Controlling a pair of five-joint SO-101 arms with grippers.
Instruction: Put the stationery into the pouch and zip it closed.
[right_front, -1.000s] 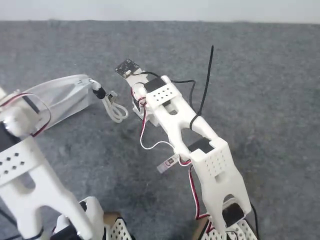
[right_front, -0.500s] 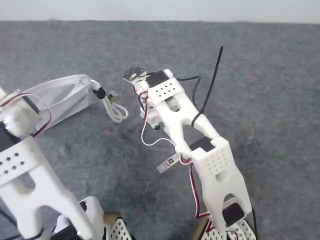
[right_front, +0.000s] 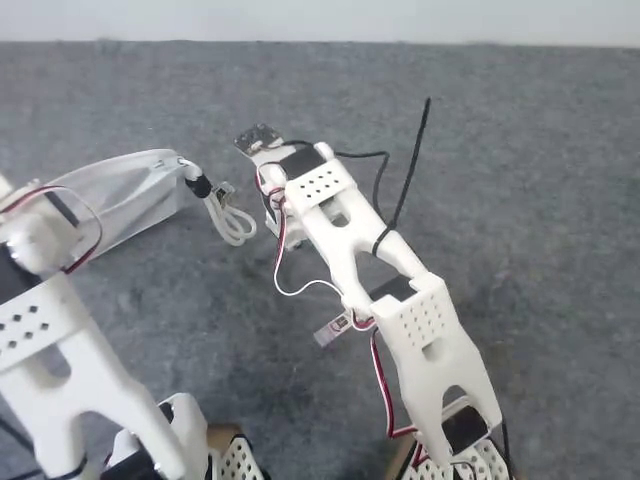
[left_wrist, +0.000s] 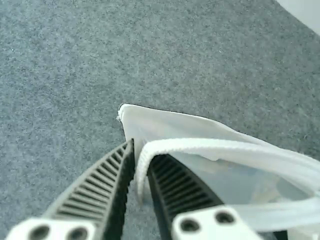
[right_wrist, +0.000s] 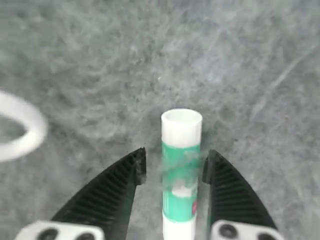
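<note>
The translucent white pouch (right_front: 125, 195) lies at the left, its mouth turned toward the centre. A black zip pull (right_front: 200, 185) and a white cord loop (right_front: 232, 222) trail from it. My left gripper (left_wrist: 140, 147) is shut on the pouch's white rim (left_wrist: 210, 147) near one corner. A green and white glue stick (right_wrist: 180, 170) lies between the fingers of my right gripper (right_wrist: 175, 155), which is open with a gap on one side. In the high view the right arm (right_front: 320, 190) reaches over the table's middle, just right of the cord loop, hiding its gripper.
A small pale item (right_front: 338, 327) lies on the grey carpet (right_front: 520, 200) beneath the right arm. A black cable (right_front: 410, 170) rises from that arm. The cord loop shows as a white ring (right_wrist: 25, 130) beside the right gripper. Open carpet lies to the right and far side.
The right arm's wrist swung a little to the right, then came back left toward the cord loop. The left arm and pouch have not moved.
</note>
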